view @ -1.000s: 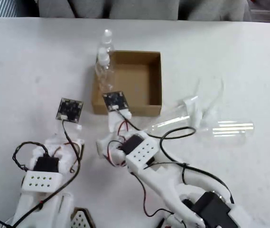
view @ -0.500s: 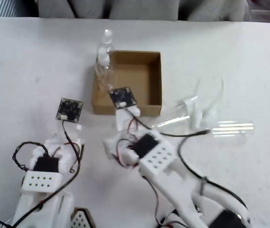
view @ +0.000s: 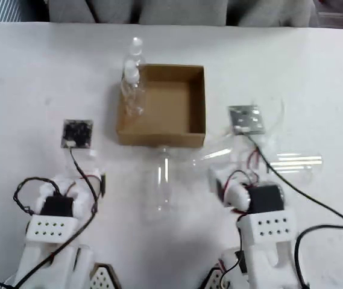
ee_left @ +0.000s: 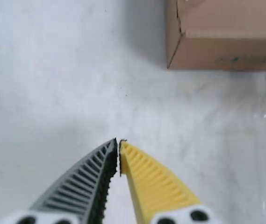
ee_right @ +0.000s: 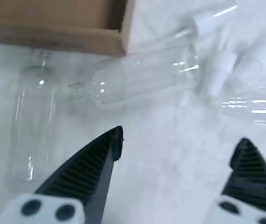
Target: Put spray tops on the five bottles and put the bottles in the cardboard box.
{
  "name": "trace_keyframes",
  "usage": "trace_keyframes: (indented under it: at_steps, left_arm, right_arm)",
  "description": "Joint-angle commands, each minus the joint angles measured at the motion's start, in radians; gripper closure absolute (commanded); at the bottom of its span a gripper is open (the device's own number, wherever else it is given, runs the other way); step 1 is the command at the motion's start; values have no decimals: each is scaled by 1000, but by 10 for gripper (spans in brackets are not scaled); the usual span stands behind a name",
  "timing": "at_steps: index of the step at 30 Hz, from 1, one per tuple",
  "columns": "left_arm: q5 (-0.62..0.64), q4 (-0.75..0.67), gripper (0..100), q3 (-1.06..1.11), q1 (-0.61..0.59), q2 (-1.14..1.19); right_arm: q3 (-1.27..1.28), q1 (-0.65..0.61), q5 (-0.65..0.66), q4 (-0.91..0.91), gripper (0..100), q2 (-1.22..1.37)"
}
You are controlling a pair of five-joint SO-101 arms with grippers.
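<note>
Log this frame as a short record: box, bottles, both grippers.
box: open brown cardboard box on the white table
topped bottles: clear plastic bottles with white spray tops, standing at the box's left wall
topless bottle: clear plastic bottle without a top, lying in front of the box, neck toward it
other bottles: more clear bottles lying right of the box
left gripper: jaws shut, empty
right gripper: jaws open, empty, above the table

We log: cardboard box point(view: 162, 137) brown, open-topped | rear bottle point(view: 135, 51) and front bottle point(view: 134, 93) clear, white-topped, at its far-left corner | topless bottle point(view: 162, 183) lying before box, neck toward it | nearer bottle point(view: 216, 153) and outer bottle point(view: 292, 164) lying to the right, white spray tops point(ee_right: 215, 77) between them
</note>
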Motion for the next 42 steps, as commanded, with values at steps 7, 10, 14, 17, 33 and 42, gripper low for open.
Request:
trace_keyframes:
  at_steps: [7,10,14,17,33,42]
  left_arm:
    - [25,244,973,-333,117,-21]
    - [26,313,973,-450,217,-19]
    - [28,316,972,-534,340,-16]
    - [28,316,969,-588,409,45]
    - [304,272,967,-651,544,446]
    - [311,150,739,-543,544,447]
  right_arm:
    - [146,237,20,-240,970,-102]
    - [186,280,20,-239,953,-128]
    - [229,372,57,-200,848,-166]
    - [269,403,138,-199,866,-191]
    - [319,390,238,-255,964,-200]
    - [330,355,239,-257,963,-209]
